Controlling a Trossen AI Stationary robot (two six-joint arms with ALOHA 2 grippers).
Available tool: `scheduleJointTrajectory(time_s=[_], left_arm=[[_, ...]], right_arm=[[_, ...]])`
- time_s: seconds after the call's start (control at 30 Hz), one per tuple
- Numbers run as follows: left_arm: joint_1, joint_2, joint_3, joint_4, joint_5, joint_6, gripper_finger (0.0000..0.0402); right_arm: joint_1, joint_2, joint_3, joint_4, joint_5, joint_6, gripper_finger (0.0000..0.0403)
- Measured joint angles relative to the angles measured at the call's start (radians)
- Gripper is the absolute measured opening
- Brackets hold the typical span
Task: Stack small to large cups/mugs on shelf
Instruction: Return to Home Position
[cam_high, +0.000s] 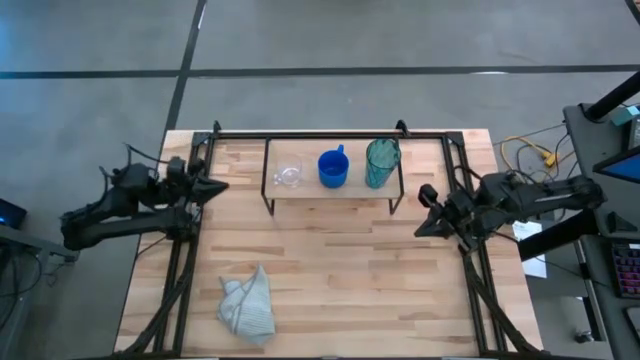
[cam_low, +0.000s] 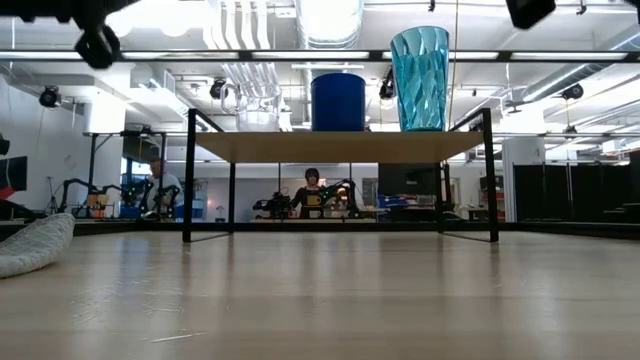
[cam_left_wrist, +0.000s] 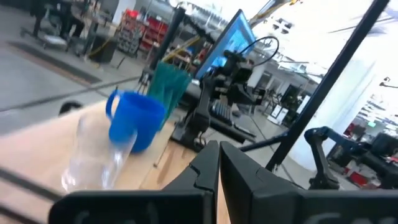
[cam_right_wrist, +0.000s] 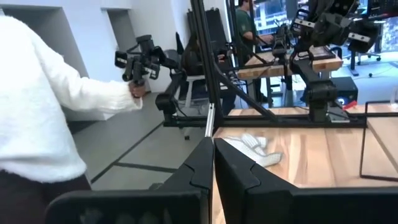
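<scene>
On the shelf's wooden top (cam_high: 300, 190) stand in a row, on their bases, the small clear glass cup (cam_high: 289, 176), the blue handled mug (cam_high: 333, 168) and the teal see-through cup (cam_high: 382, 162). The low view shows the shelf (cam_low: 340, 146) with the glass cup (cam_low: 256, 108), the mug (cam_low: 337, 101) and the teal cup (cam_low: 419, 78) on it. My left gripper (cam_high: 222, 185) is shut and empty, left of the shelf. My right gripper (cam_high: 420, 231) is shut and empty, right of the shelf.
A pale grey-green cloth (cam_high: 247, 306) lies crumpled near the table's near left corner. Black frame rails (cam_high: 330, 134) run along the table's far and side edges. A person in a white sleeve (cam_right_wrist: 50, 106) stands beyond the table's edge.
</scene>
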Motion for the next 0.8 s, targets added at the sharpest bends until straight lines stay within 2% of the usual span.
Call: scheduleJointTrajectory(time_s=[0.1,0.3,0.43,0.6,0.8], left_arm=[[0.0,-0.016,-0.064,0.023,0.006,-0.028,0.0],[0.0,-0.038,-0.193,0.242,0.064,-0.027,0.0],[0.0,-0.055,-0.268,0.318,0.091,-0.029,0.0],[0.0,-0.093,-0.321,0.339,0.091,-0.059,0.0],[0.0,-0.157,-0.328,0.339,0.095,-0.081,0.0]], right_arm=[[0.0,-0.027,-0.073,0.064,0.004,-0.004,0.0009],[0.0,-0.06,-0.195,0.187,0.005,0.029,0.0009],[0.0,-0.079,-0.271,0.251,0.005,0.039,0.0009],[-0.001,-0.124,-0.341,0.299,0.004,0.104,0.0009],[-0.001,-0.249,-0.36,0.301,-0.019,0.076,0.0009]])
